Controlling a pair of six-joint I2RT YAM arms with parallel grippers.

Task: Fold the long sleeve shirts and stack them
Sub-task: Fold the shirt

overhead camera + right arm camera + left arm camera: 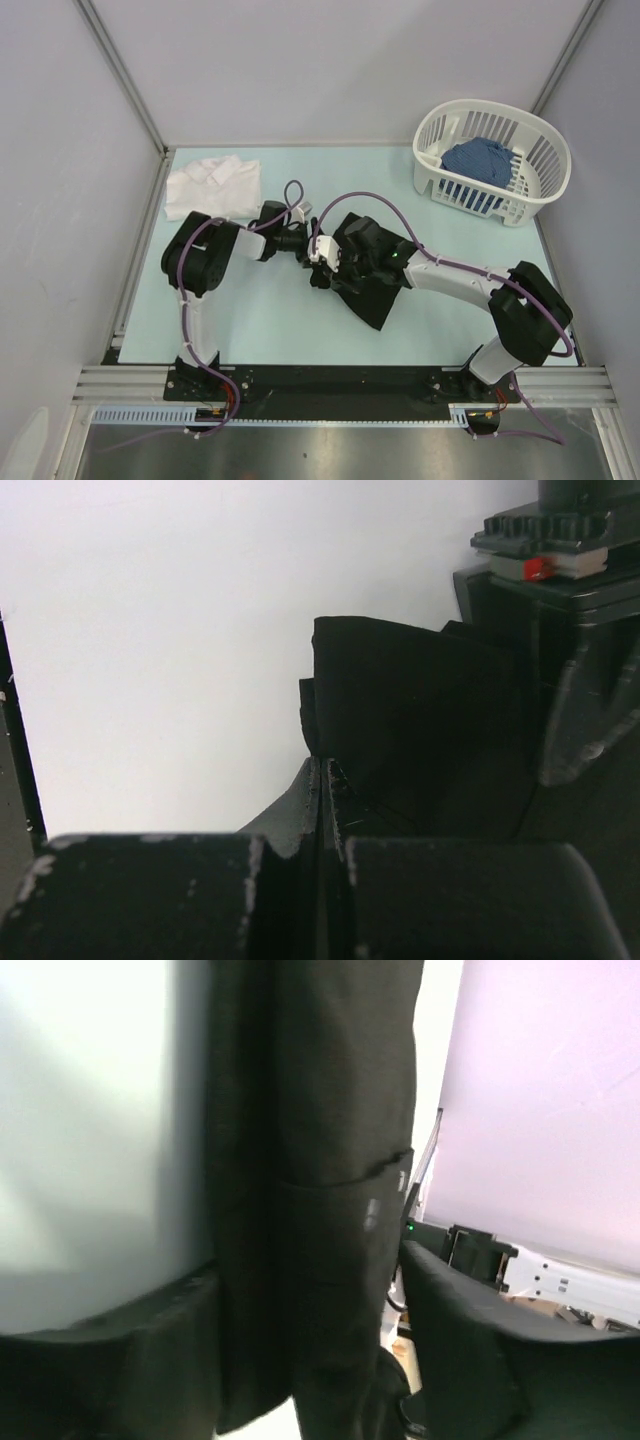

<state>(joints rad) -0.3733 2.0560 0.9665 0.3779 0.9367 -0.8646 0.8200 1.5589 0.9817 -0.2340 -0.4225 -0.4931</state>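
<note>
The black shirt (372, 283) lies partly folded at the table's centre. The white shirt (213, 184) lies folded at the far left. My left gripper (303, 243) is at the black shirt's left edge. In the left wrist view its jaws stand apart, and a hanging fold of the black shirt (320, 1160) passes between the fingers (110, 1360) with a gap on the right side. My right gripper (333, 266) sits just beside it. Its jaws (322, 780) are pressed together at an edge of the black shirt (420, 720).
A white slatted basket (545, 150) with blue cloth (478, 160) inside stands at the far right corner. Frame posts and grey walls bound the table. The two grippers are very close together; the left arm's wrist (550, 540) shows in the right wrist view.
</note>
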